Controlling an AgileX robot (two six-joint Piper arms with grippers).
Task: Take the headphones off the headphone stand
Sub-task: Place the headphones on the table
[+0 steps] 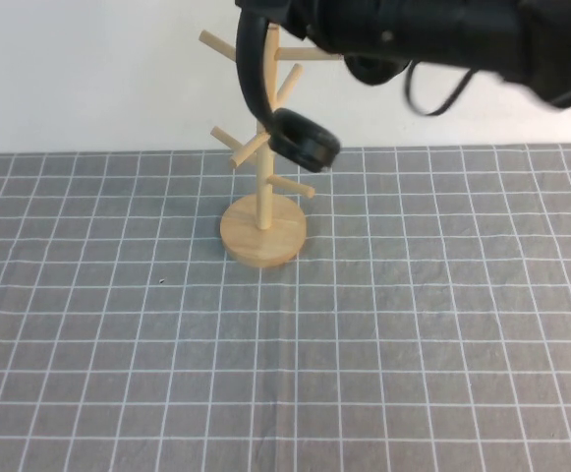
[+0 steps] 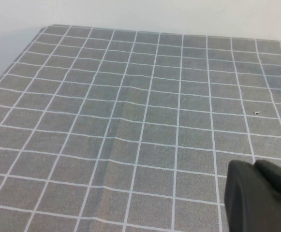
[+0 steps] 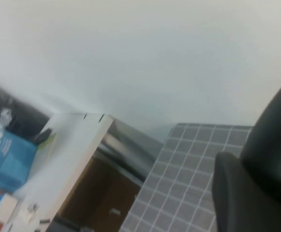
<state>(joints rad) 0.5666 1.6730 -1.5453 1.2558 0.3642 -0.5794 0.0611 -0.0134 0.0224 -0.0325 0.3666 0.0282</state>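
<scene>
Right gripper (image 1: 265, 20) high at the top of the stand, pressed together on the headband of the headphones (image 1: 300, 138), judging by how the band runs up into it; fingertips themselves hidden behind the black arm. Left gripper (image 2: 256, 193) low over bare gridded table (image 2: 130, 121), well apart from everything; it is shut. Headphones hanging beside the post of the wooden headphone stand (image 1: 262, 228), one ear cup dangling near the middle pegs. Probably light, thin stiff band, smooth and apt to swing; best held on the band's top, lifted clear of the pegs.
</scene>
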